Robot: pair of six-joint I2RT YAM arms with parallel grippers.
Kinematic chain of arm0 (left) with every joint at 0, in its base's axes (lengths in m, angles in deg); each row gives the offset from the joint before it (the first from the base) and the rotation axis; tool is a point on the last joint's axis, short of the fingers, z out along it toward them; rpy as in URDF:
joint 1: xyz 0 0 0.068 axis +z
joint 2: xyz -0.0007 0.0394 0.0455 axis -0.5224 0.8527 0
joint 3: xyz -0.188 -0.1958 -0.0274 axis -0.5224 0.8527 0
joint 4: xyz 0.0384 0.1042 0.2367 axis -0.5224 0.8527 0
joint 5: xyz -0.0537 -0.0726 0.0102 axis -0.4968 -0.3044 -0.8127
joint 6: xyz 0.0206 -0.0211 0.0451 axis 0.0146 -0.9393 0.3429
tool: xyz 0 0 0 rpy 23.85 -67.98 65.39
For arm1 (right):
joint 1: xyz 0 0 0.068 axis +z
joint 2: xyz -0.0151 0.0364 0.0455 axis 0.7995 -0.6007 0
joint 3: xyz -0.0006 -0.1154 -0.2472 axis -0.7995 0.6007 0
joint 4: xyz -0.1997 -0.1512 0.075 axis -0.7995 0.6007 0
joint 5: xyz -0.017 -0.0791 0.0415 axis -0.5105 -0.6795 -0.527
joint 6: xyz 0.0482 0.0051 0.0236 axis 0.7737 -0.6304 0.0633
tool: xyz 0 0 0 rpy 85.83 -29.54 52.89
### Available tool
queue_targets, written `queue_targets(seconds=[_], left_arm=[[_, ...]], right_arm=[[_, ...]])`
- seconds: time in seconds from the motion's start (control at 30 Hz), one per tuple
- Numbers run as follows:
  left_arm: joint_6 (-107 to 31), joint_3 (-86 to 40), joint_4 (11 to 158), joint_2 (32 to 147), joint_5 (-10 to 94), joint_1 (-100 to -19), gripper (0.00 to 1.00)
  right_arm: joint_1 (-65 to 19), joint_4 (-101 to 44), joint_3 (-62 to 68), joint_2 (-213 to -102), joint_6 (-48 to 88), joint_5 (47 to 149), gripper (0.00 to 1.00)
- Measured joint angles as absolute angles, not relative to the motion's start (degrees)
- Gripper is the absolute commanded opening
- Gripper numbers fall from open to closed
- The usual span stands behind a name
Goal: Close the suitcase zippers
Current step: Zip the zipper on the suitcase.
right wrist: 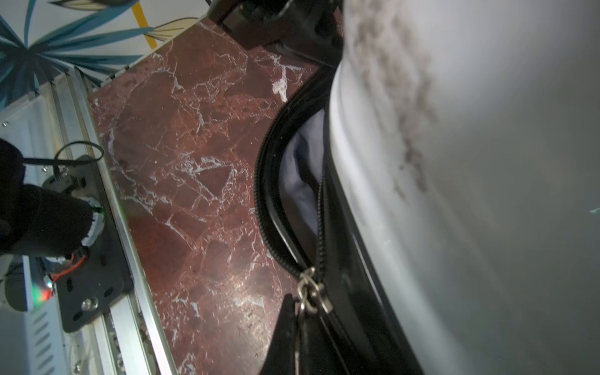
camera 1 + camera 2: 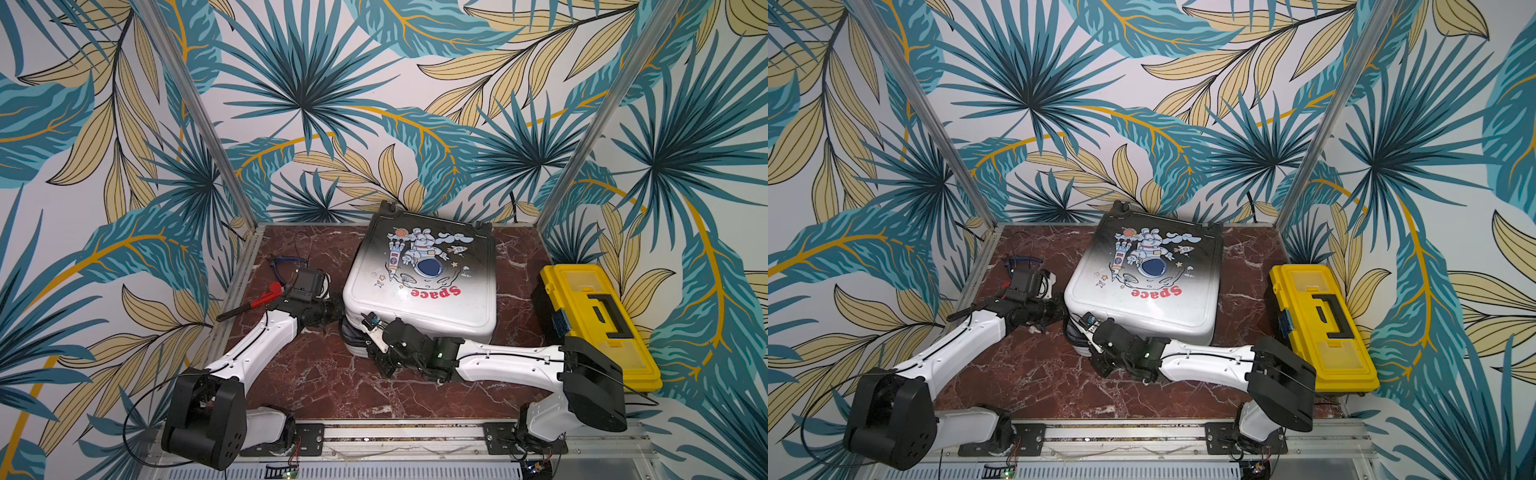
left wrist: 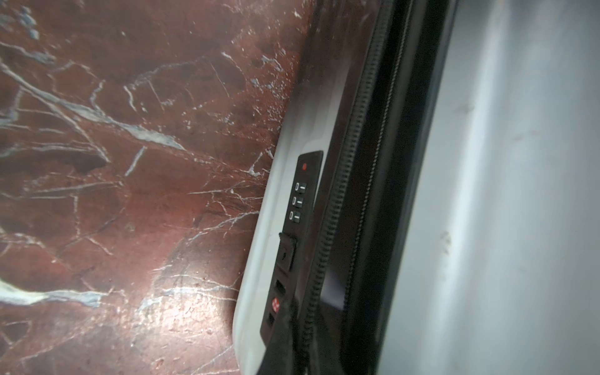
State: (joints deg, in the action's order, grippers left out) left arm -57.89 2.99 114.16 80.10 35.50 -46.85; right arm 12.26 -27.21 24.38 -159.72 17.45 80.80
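The suitcase (image 2: 419,282) (image 2: 1142,286) lies flat on the marble table with its astronaut print facing up. My right gripper (image 2: 363,338) (image 1: 300,311) is at its near left corner, shut on a thin metal zipper pull tab (image 1: 310,292). Ahead of that slider the zippers' black track (image 1: 263,194) gapes and grey lining (image 1: 302,181) shows. My left gripper (image 2: 338,309) (image 3: 293,328) is shut against the left side, over the parted zipper track (image 3: 337,201) next to the combination lock (image 3: 298,201). Whether it holds anything is hidden.
A yellow toolbox (image 2: 598,320) (image 2: 1320,324) stands at the right edge, close behind the right arm's elbow. A red wrench (image 2: 266,293) and blue-handled pliers (image 2: 286,262) lie at the left edge behind the left wrist. Aluminium posts and papered walls enclose the table.
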Motion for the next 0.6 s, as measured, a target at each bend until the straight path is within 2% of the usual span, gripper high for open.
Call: queue_targets(seconds=[0.2,0.6], left_arm=[[-58.3,3.1,113.7,79.9,35.6,-46.9,0.0],[-59.0,3.4,113.3,79.8,35.2,-46.9,0.0]], right_arm=[[13.9,-26.8,22.0,-161.9,23.5,77.2,0.0],[17.1,-26.4,16.1,-168.4,20.6,70.3,0.0]])
